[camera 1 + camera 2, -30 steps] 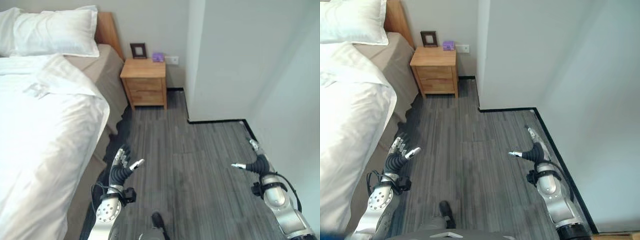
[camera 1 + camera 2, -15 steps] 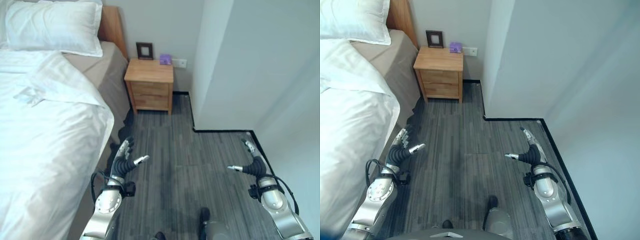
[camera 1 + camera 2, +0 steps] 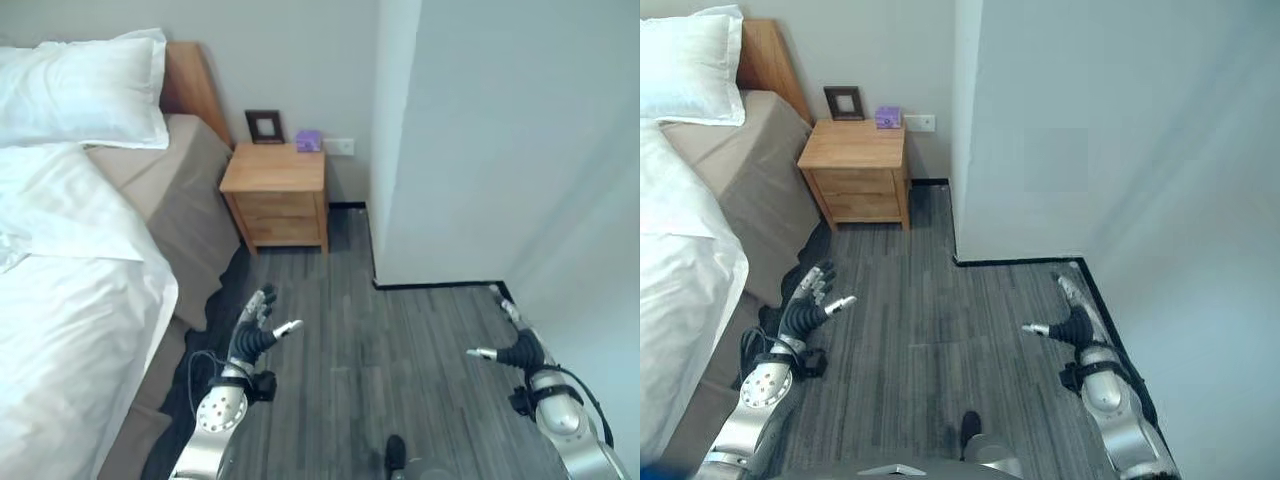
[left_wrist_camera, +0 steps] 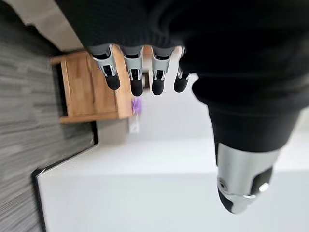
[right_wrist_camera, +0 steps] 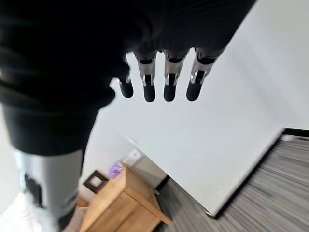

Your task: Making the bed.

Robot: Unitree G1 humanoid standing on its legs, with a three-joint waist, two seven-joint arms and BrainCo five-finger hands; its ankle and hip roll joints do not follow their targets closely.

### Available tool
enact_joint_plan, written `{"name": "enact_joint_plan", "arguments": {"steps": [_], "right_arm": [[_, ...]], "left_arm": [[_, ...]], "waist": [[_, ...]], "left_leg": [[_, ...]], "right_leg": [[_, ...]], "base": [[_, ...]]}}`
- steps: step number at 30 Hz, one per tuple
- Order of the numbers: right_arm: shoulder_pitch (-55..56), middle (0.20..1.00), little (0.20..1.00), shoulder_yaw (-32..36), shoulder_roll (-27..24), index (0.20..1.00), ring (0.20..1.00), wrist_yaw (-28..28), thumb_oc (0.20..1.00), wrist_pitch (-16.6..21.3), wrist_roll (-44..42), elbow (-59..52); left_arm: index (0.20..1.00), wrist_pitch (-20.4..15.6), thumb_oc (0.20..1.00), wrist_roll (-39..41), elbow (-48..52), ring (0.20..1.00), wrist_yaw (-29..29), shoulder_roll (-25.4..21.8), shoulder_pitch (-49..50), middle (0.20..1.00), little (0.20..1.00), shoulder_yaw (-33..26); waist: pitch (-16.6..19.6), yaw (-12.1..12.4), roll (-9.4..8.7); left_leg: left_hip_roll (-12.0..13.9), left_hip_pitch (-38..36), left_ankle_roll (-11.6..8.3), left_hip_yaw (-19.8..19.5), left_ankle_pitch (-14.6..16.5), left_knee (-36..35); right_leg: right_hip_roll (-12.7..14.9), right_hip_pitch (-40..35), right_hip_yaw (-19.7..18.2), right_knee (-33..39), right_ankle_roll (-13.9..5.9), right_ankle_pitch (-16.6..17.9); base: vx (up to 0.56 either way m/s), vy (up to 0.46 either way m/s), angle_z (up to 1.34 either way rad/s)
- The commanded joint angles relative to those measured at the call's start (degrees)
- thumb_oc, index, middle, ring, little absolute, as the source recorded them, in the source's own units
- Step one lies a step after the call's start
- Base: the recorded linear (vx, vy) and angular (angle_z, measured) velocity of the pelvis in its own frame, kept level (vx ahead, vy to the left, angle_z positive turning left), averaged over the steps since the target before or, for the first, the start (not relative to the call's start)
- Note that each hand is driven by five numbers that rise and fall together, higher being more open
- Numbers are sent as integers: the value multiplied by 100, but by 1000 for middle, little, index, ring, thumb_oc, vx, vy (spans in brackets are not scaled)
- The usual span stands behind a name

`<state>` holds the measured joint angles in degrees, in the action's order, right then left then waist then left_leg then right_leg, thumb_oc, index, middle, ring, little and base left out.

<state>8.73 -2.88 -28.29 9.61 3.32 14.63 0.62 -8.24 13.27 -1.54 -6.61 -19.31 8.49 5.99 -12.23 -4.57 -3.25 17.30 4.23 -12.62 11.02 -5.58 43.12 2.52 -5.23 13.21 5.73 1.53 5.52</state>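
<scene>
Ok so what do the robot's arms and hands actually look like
Both arms are silver-grey metal with round bolted joint housings near the wrist. The left hand and right hand wear dark ribbed covers over the back and wrist. The fingers are silver with dark rounded tips, and the thumbs match them.

bedroom | bed (image 3: pixel 70 300) at 9 o'clock, pillow (image 3: pixel 80 90), wooden nightstand (image 3: pixel 275 195) at 12 with picture frame (image 3: pixel 265 126)

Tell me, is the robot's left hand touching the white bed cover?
Apart. In the left eye view the left hand hangs open over grey floor, with the beige side of the bed visible between it and the white bed cover.
</scene>
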Motion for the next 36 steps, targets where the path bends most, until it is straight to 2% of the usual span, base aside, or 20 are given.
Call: {"name": "enact_joint_plan", "arguments": {"steps": [1, 3, 4, 6, 7, 9, 10, 15, 17, 19, 22, 23, 25, 26, 27, 29, 31, 33, 34, 36], "right_arm": [[-280, 1000, 1000, 99, -217, 1000, 1000, 211, 1000, 201, -268, -224], [-321, 1000, 1000, 73, -233, 1000, 1000, 224, 1000, 188, -269, -216], [-420, 1000, 1000, 2, -254, 1000, 1000, 196, 1000, 242, -308, -232], [-502, 1000, 1000, -91, -267, 1000, 1000, 174, 1000, 262, -301, -206], [-504, 1000, 1000, -95, -269, 1000, 1000, 176, 1000, 264, -301, -202], [-581, 1000, 1000, -188, -304, 1000, 1000, 180, 1000, 302, -271, -165], [-626, 1000, 1000, -226, -313, 1000, 1000, 198, 1000, 338, -251, -186], [-777, 1000, 1000, -416, -324, 1000, 1000, 99, 1000, 373, -173, -288], [-818, 1000, 1000, -490, -306, 1000, 1000, 71, 1000, 367, -139, -289], [-933, 1000, 1000, -565, -245, 1000, 1000, 49, 1000, 353, -47, -292], [-1014, 1000, 1000, -644, -220, 1000, 1000, 8, 1000, 426, 22, -402], [-1147, 1000, 1000, -727, -244, 1000, 1000, -35, 1000, 484, 155, -523], [-1258, 1000, 1000, -830, -270, 1000, 1000, -96, 1000, 489, 278, -623], [-1298, 1000, 1000, -838, -239, 1000, 1000, -98, 1000, 505, 244, -672], [-1302, 1000, 1000, -840, -222, 1000, 1000, -99, 1000, 519, 214, -716], [-1300, 1000, 1000, -852, -207, 1000, 1000, -110, 1000, 531, 176, -722], [-1254, 1000, 1000, -841, -164, 1000, 1000, -116, 1000, 513, 169, -764], [-1207, 1000, 1000, -841, -163, 1000, 1000, -118, 1000, 521, 160, -795], [-1156, 1000, 1000, -822, -155, 1000, 1000, -118, 1000, 516, 159, -823], [-991, 1000, 1000, -780, -130, 1000, 1000, -93, 1000, 492, 179, -810]], "left_arm": [[1000, -306, 1000, 121, 528, 1000, -104, -124, -138, 1000, 1000, 82], [1000, -300, 1000, 115, 514, 1000, -116, -101, -161, 1000, 1000, 88], [1000, -329, 1000, 82, 568, 1000, -99, -52, -82, 1000, 1000, 71], [1000, -341, 1000, 99, 559, 1000, -130, 0, -25, 1000, 1000, 72], [1000, -340, 1000, 98, 561, 1000, -130, 3, -21, 1000, 1000, 70], [1000, -341, 1000, 104, 548, 1000, -154, 9, -22, 1000, 1000, 68], [1000, -356, 1000, 92, 560, 1000, -159, 8, -23, 1000, 1000, 51], [1000, -348, 1000, 159, 652, 1000, -117, -98, 142, 1000, 1000, -30], [1000, -327, 1000, 190, 638, 1000, -100, -107, 205, 1000, 1000, -37], [1000, -283, 1000, 246, 535, 1000, -78, -170, 213, 1000, 1000, -41], [1000, -279, 1000, 240, 532, 1000, -74, -272, 202, 1000, 1000, -79], [1000, -214, 1000, 218, 459, 1000, -72, -395, 102, 1000, 1000, -28], [1000, -184, 1000, 167, 437, 1000, -101, -480, -10, 1000, 1000, 43], [1000, -193, 1000, 137, 438, 1000, -119, -523, -48, 1000, 1000, 65], [1000, -205, 1000, 116, 445, 1000, -138, -544, -74, 1000, 1000, 66], [1000, -199, 1000, 100, 438, 1000, -127, -573, -104, 1000, 1000, 82], [1000, -177, 1000, 165, 454, 1000, -82, -621, -118, 1000, 1000, 20], [1000, -183, 1000, 174, 449, 1000, -59, -629, -101, 1000, 1000, 23], [1000, -201, 1000, 181, 441, 1000, -53, -607, -76, 1000, 1000, 27], [1000, -225, 1000, 172, 360, 1000, -52, -605, -115, 1000, 1000, 48]], "waist": [[-282, -4, -145], [-291, 22, -143], [-224, 77, -73], [-149, 154, 45], [-151, 153, 30], [-127, 224, 118], [-130, 233, 141], [-8, 275, 82], [39, 296, 67], [135, 400, -104], [162, 458, -227], [119, 510, -348], [2, 410, -357], [-65, 335, -336], [-100, 303, -301], [-116, 288, -286], [-127, 248, -256], [-111, 201, -241], [-90, 161, -239], [-89, 44, -253]], "left_leg": [[-310, -294, 511, 713, 546, -339], [-294, -195, 561, 801, 649, -589], [-565, -185, 749, 1051, 893, -2144], [-734, -141, 750, 1047, 633, -3290], [-770, -193, 752, 1060, 582, -3384], [-714, -106, 662, 974, 145, -3948], [-602, -39, 641, 1280, 24, -4143], [-469, -265, 679, 2206, 97, -4128], [-508, -315, 736, 2220, 124, -4164], [-557, -317, 801, 2229, 203, -4102], [-667, -389, 949, 2244, 349, -4173], [-810, -526, 1140, 2206, 568, -4233], [-1003, -793, 1323, 2021, 751, -4377], [-1073, -903, 1399, 1895, 790, -4470], [-1110, -998, 1455, 1801, 815, -4581], [-1158, -1076, 1473, 1728, 822, -4677], [-1078, -1103, 1405, 1629, 753, -4725], [-1083, -1110, 1386, 1473, 778, -4728], [-1111, -1117, 1370, 1357, 806, -4743], [-1168, -1122, 1326, 1017, 854, -4776]], "right_leg": [[293, -220, -97, -73, -350, -888], [301, -303, -92, -73, -371, -926], [323, -402, -83, -73, -519, -1044], [254, -484, -77, -73, -574, -1150], [274, -493, -79, -73, -578, -1152], [197, -582, -15, -73, -575, -1220], [160, -705, 132, -73, -570, -1329], [113, -1039, 295, -141, -577, -1550], [140, -1064, 321, -212, -607, -1614], [237, -1099, 411, -462, -675, -1665], [359, -938, 499, -1031, -791, -1725], [594, -533, 624, -2142, -1157, -1518], [835, 24, 433, -3353, -1464, -880], [829, 355, 197, -3937, -1530, -692], [804, 624, 9, -4286, -1561, -725], [793, 774, -95, -4315, -1544, -800], [836, 848, -72, -3429, -1244, -975], [757, 795, -175, -3000, -1123, -1149], [656, 790, -405, -2620, -1067, -1238], [375, 893, -1310, -1947, -1048, -1249]], "base": [[137, -56, -26], [181, 29, -23], [280, 129, -15], [245, 125, -6], [140, 70, -10], [200, 67, -13], [310, 70, 11], [251, 76, 36], [206, 113, 18], [326, 153, 11], [202, 135, 35], [200, 182, 29], [221, 235, 31], [170, 197, 48], [168, 126, 65], [91, 9, 73], [149, -86, 66], [172, -58, 58], [206, -90, 60], [140, -98, 83]]}}
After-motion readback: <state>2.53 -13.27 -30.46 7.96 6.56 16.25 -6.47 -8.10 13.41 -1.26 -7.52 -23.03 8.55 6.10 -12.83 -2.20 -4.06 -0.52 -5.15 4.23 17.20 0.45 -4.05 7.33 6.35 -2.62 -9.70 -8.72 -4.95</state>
